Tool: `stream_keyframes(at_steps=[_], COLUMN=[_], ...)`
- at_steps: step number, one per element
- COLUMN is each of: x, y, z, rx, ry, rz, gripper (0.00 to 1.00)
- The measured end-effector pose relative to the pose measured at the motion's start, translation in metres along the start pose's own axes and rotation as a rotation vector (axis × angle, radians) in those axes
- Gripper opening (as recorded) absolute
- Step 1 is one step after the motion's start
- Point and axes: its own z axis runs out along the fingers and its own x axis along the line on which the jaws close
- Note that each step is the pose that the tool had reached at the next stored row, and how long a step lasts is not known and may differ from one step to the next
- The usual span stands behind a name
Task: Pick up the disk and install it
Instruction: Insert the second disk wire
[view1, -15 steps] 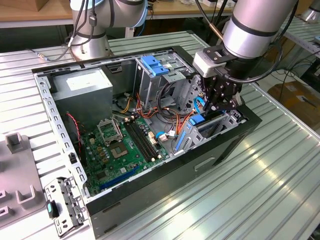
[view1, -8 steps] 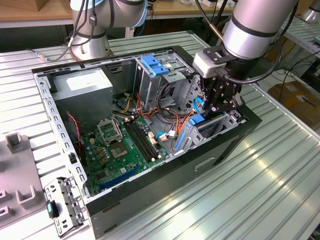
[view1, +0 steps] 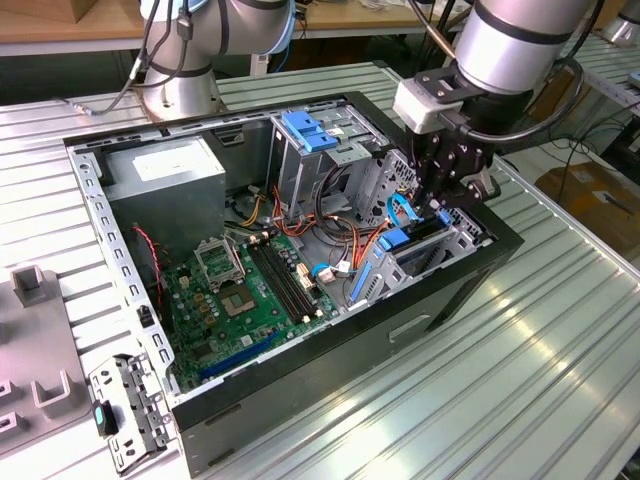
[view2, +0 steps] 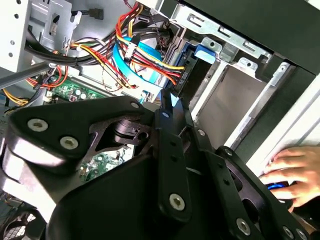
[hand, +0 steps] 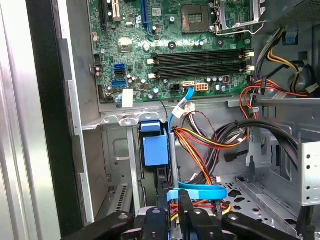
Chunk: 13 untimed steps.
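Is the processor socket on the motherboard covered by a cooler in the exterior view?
No. In the exterior view the processor socket on the motherboard lies bare, with no cooler mounted over it.

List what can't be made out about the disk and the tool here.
- Disk label face: in the first wrist view it stands edge-on between the bay walls.
- How deep the disk sits: in the exterior view the tool and cables stand in front of it.
- What the hand touches: cut off by the second wrist view's edge and the tool's black body.
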Motion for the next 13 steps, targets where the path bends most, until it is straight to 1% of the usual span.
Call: stream_keyframes(at_steps=[2,4,13], x=[0.0000,0.0000,-0.0002], y=[0.0001,0.0001,0.0001], z=[0.0001,0.0000,0.0000], rx=[0.0000,0.0000,0.0001], ry=[-0.0002,-0.0001,-0.0001], rz=[0.000,0.000,0.000], gripper=[0.22,0.11,0.11])
